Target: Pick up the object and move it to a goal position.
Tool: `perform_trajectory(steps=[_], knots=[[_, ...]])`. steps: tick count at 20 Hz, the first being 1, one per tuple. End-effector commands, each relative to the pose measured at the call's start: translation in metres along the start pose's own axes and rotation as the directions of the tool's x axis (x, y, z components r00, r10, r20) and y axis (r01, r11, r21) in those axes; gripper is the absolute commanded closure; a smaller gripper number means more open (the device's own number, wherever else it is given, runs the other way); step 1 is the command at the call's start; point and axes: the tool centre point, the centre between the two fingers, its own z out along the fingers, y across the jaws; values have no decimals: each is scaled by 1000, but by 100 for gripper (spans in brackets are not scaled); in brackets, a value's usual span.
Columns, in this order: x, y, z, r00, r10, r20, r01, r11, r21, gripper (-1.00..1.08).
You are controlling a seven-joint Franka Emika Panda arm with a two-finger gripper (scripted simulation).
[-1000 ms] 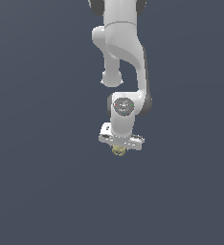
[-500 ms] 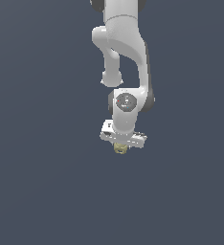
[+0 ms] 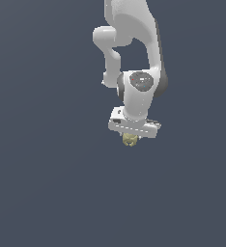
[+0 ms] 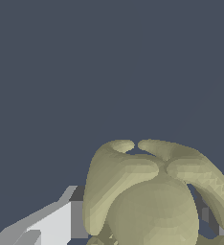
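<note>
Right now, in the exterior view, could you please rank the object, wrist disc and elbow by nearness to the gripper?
1. Object: between the jaws of the gripper.
2. Wrist disc: above it.
3. Elbow: highest, toward the exterior view's left.

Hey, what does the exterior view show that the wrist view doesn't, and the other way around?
Only the exterior view shows the whole white arm reaching down, with the gripper at its lower end and how tiny the object is beside the gripper body. Only the wrist view shows the object up close: its rounded olive lobes, the dark creases between them, and a grey-white finger right beside it. Both show the same olive-yellow object at the gripper against a plain dark blue-grey background.
</note>
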Motion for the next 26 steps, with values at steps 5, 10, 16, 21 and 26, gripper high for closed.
perform_trajectory(steps=[5,10,16,21,26], knots=[[-23,-30,-71,1000,0,-1,0,1000,-1,108],[-41,-54,-127,1000,0,-1,0,1000,-1,108],[-60,-83,-192,1000,0,-1,0,1000,-2,108],[-72,-103,-235,1000,0,-1,0,1000,-1,108],[-79,-116,-263,1000,0,0,0,1000,0,108]])
